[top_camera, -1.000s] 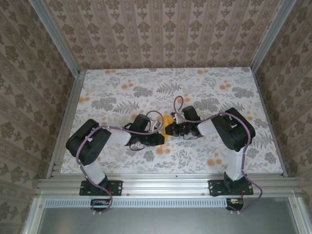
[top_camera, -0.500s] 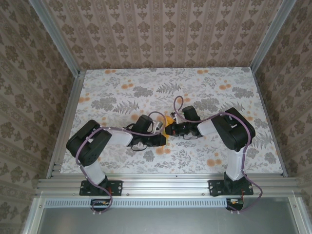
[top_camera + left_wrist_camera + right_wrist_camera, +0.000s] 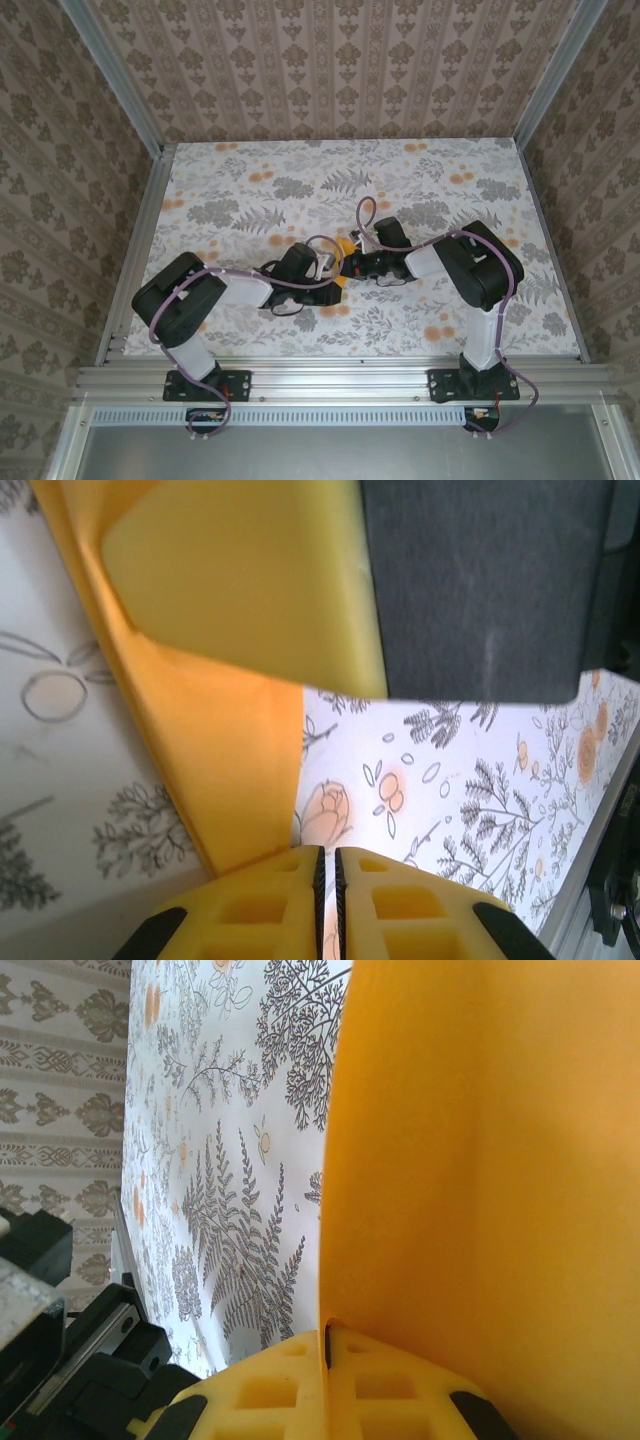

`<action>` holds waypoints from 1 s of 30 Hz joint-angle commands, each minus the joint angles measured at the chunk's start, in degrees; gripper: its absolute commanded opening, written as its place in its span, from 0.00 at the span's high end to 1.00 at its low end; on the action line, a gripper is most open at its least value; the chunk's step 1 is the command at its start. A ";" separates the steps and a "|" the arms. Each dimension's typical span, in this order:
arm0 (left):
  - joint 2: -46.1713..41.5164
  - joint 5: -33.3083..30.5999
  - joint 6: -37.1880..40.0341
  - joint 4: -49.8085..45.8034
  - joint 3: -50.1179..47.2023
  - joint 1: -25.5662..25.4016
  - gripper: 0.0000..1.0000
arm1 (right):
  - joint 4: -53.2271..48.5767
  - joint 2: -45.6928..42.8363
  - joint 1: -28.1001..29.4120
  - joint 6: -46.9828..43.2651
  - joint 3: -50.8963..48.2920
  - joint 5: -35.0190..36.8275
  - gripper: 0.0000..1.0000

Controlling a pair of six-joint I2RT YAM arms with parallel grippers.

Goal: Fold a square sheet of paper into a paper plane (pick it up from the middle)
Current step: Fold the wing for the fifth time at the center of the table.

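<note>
The square sheet of paper is bright orange and stands on edge, folded, in the middle of the table. In the top view only a bit of the paper shows between the two wrists. My right gripper is shut on its lower edge, which runs into the jaws. My left gripper faces the right gripper closely. Its jaws are down to a thin slit with only tablecloth showing through. The paper passes just outside the left finger. The left gripper sits low over the cloth.
A floral tablecloth covers the table. An aluminium rail runs along the near edge and patterned walls close the other three sides. Purple cables loop above the wrists.
The left jaws have narrowed to a slit and the left arm has pushed in closer to the right gripper. Less orange paper shows from above. The right arm has held still.
</note>
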 commanded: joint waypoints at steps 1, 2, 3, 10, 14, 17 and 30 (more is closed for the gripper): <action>-0.50 4.58 1.11 -9.85 -2.39 -1.72 0.86 | -5.16 2.56 -1.94 -0.26 -1.80 8.01 1.00; -0.70 4.60 1.44 -10.45 -2.48 -1.84 0.86 | -5.21 2.58 -1.89 -0.26 -1.80 8.01 1.00; -0.85 4.59 1.79 -10.95 -2.46 -1.85 0.86 | -5.24 2.60 -1.91 -0.30 -1.80 8.09 1.00; -1.45 4.45 2.51 -12.09 -3.84 -1.80 0.86 | -5.45 2.69 -2.03 -0.13 -1.62 8.18 1.00; -2.59 3.87 3.03 -13.40 -4.39 -1.77 0.87 | -5.73 2.82 -1.97 -0.13 -1.45 8.18 1.00; -3.70 3.95 2.88 -13.32 -5.27 -1.79 0.87 | -5.82 2.82 -2.03 -0.12 -1.49 8.18 1.00; -18.28 1.07 -2.92 -8.23 -4.71 6.19 0.85 | -6.16 2.93 -2.03 -0.13 -0.84 7.58 1.00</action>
